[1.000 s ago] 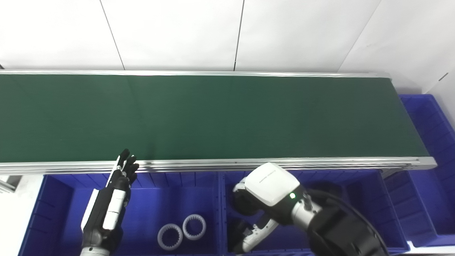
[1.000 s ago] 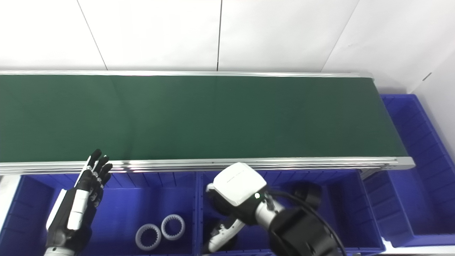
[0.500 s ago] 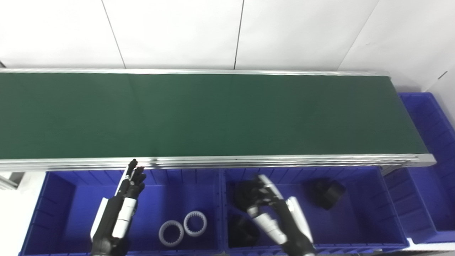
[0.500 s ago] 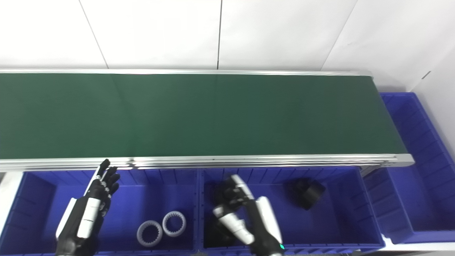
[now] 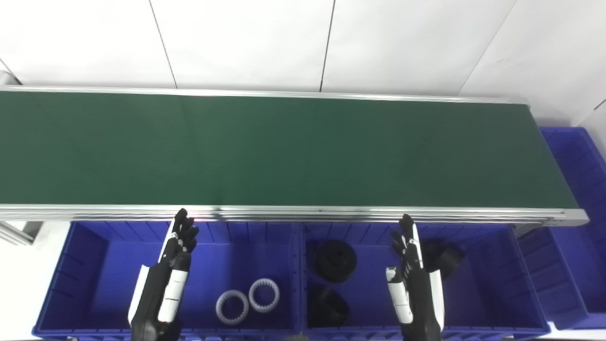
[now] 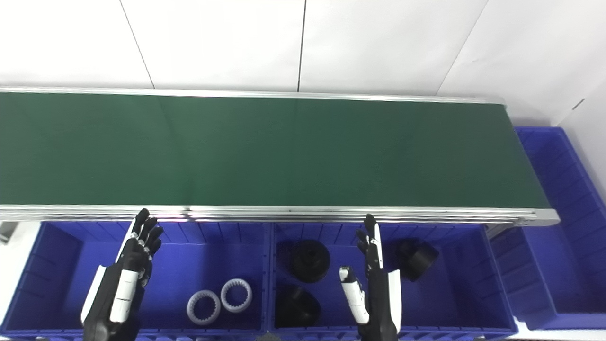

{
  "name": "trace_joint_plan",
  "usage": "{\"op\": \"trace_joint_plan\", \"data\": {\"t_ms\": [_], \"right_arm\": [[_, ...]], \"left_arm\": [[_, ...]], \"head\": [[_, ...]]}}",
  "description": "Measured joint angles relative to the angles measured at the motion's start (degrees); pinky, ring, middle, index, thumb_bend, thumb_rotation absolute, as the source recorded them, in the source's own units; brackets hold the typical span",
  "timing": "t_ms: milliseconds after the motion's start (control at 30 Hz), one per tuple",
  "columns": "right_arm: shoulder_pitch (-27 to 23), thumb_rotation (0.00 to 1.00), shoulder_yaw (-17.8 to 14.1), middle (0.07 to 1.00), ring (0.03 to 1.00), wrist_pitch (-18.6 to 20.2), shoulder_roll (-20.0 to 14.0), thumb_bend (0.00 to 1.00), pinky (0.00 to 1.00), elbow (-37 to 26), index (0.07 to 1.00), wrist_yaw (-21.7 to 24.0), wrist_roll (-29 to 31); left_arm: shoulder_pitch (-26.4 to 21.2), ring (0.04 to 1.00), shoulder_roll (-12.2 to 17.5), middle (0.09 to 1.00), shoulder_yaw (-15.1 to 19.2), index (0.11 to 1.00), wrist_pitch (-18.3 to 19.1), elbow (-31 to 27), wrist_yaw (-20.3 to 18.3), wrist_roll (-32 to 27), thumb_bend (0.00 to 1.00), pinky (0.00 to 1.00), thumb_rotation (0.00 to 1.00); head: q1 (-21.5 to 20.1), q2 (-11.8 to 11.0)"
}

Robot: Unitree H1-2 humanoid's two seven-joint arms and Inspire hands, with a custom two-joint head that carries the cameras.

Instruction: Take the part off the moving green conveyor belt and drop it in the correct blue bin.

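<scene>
The green conveyor belt (image 5: 284, 147) runs across the view and carries no part. My left hand (image 5: 165, 279) hovers open over the left blue bin (image 5: 80, 265), fingers straight and pointing at the belt's near rail. My right hand (image 5: 414, 284) is open too, fingers straight up, over the middle blue bin (image 5: 497, 279). The left bin holds two white toothed rings (image 5: 247, 300). In the middle bin lie three black round parts: one (image 5: 336, 260) at the back left, one (image 5: 326, 310) at the front left, one (image 5: 442, 255) just right of my right hand.
A third blue bin (image 5: 580, 189) stands at the belt's right end and looks empty in its visible part. The belt's aluminium near rail (image 5: 303, 214) runs just above both hands' fingertips. A white wall is behind the belt.
My right arm has swung out of the middle bin's left part and now stands further right with the hand open and upright. The left hand barely moved. The camera shifted slightly.
</scene>
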Motion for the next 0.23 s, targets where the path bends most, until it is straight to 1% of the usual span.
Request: {"op": "trace_joint_plan", "data": {"t_ms": [100,233], "right_arm": [[-0.2,1.00,2.0,0.997,0.966,-0.1,-1.5,0.64,0.96,0.1,1.000,-2.6,-1.2],[-0.6,1.00,4.1,1.000,0.970,-0.1,-3.2,0.63,0.97,0.4,1.000,-5.4,-2.6]], "left_arm": [[0.0,0.984,0.0,0.993,0.0,1.000,-0.1,0.0,0.1,0.0,0.60,1.00,0.91],[0.0,0.986,-0.2,0.993,0.0,1.000,-0.4,0.0,0.6,0.2,0.59,1.00,0.92]], "head": [[0.1,-0.1],[0.1,-0.1]]}}
